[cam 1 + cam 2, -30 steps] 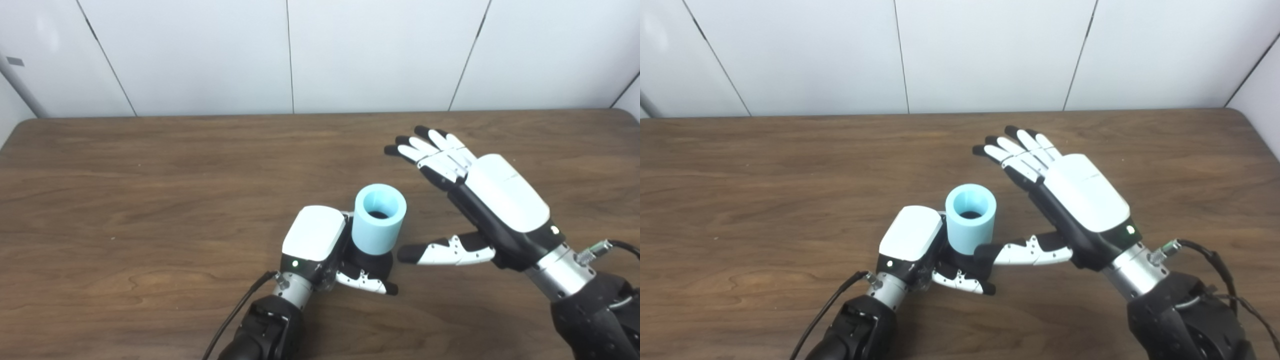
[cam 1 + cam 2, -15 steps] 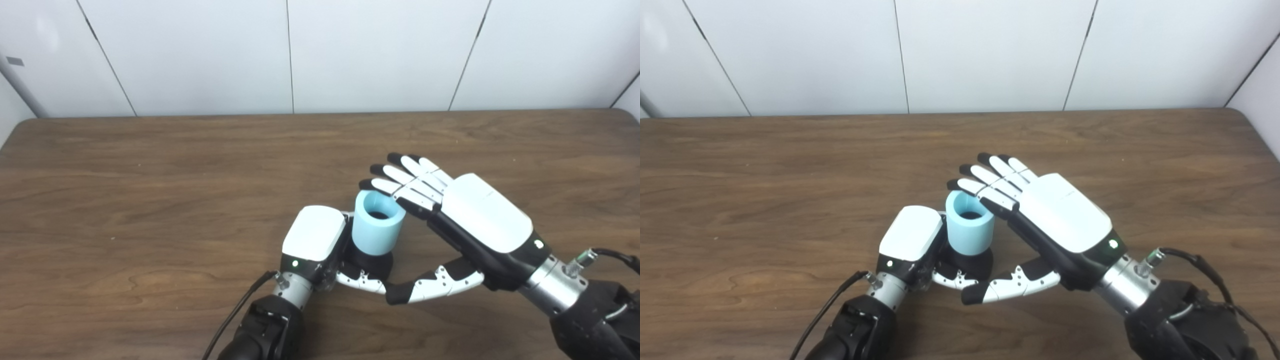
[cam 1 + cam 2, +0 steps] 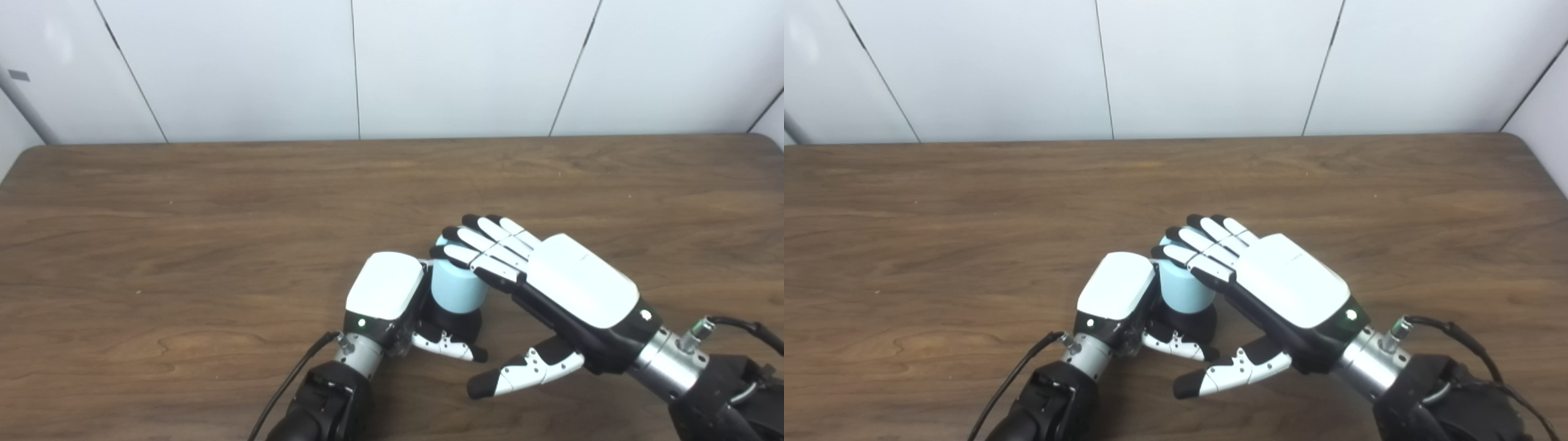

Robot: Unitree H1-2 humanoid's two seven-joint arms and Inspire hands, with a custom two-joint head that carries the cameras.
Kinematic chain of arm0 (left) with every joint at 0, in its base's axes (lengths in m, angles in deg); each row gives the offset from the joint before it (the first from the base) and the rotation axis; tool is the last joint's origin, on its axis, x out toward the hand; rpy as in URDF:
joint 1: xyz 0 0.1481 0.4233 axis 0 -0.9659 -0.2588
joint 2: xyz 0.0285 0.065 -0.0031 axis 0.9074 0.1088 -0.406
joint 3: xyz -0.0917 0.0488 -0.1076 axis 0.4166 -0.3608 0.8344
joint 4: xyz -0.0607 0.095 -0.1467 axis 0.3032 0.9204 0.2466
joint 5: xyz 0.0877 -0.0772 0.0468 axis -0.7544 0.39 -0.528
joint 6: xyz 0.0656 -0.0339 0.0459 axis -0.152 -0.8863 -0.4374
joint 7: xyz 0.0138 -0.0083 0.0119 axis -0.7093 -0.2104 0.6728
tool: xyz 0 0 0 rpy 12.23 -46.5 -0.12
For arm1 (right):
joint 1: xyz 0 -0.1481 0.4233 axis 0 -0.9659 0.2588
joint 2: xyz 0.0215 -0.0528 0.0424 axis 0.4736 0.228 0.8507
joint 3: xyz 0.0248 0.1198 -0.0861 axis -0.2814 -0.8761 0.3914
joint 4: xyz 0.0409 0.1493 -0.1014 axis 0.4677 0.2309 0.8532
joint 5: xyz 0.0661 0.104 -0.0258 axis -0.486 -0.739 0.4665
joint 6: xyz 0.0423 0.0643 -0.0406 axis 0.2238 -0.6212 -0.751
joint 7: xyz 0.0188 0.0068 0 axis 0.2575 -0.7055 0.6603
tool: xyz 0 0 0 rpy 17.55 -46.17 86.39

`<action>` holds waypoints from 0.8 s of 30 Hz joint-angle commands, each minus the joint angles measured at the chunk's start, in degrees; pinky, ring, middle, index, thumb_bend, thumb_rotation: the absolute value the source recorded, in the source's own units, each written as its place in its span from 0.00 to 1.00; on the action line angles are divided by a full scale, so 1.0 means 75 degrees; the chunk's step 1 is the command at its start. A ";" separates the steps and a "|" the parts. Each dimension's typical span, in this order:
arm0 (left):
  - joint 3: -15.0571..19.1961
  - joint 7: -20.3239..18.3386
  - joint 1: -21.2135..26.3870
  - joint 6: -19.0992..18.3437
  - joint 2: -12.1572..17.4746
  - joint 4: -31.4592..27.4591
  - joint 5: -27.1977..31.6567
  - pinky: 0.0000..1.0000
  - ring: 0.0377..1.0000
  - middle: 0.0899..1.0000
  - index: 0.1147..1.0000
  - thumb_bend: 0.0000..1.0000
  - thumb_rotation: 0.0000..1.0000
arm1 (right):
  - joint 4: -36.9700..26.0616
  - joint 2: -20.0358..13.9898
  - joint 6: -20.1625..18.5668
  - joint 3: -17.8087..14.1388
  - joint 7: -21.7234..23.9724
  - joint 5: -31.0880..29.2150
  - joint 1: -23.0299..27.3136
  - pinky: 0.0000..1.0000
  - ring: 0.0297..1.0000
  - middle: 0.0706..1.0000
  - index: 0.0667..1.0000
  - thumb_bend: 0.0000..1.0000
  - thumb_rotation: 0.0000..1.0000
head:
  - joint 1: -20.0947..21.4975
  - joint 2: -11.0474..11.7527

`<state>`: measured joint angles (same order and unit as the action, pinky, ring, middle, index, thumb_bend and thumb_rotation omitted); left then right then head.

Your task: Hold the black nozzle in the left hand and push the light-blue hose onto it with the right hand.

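White wall panels back a brown worktop, where the hose stands upright on the nozzle; seating looks nearly done, only the final press left. Left robot hand grips the nozzle's base. Right robot hand, flat with thumb apart, presses its fingers on the hose top.

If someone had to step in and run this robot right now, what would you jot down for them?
Left hand: shut on the black nozzle, holding it upright on the wooden table.
Right hand: open, fingers laid flat over the top of the light-blue hose, thumb free.
Done: hose sits on the nozzle, upright.
Left: press down until it seats; how deep it sits is hidden, so check before letting go.
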<state>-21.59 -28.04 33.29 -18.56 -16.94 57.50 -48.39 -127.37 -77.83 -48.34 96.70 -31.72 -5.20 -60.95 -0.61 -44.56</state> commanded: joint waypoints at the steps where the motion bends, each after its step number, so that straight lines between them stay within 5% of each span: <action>1: -0.0244 -0.0881 -0.0432 -0.0059 0.0178 0.0364 0.0051 0.29 0.36 0.35 0.42 0.52 0.00 | -0.0124 -0.0070 0.0118 -0.0001 -0.0012 -0.0058 0.0035 1.00 1.00 0.96 0.90 0.68 1.00 | -0.0001 -0.0011; 18: -0.0224 -0.1142 -0.0483 -0.0122 0.0199 0.0170 -0.0053 0.30 0.35 0.42 0.42 0.53 0.00 | 0.0513 -0.0256 0.0337 0.0306 0.0161 0.0406 -0.0524 0.99 1.00 0.94 0.89 0.68 1.00 | 0.0024 -0.0127; 24: -0.0219 -0.1180 -0.0505 -0.0128 0.0226 0.0135 -0.0093 0.31 0.36 0.35 0.42 0.52 0.00 | 0.0935 -0.0309 0.0469 0.0494 -0.0167 0.0540 -0.0835 0.98 1.00 0.93 0.87 0.67 1.00 | 0.0046 -0.0142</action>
<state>-21.47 -30.47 33.29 -18.76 -16.77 56.45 -48.98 -123.73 -77.95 -44.80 99.31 -37.16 -2.86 -64.23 -0.26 -45.61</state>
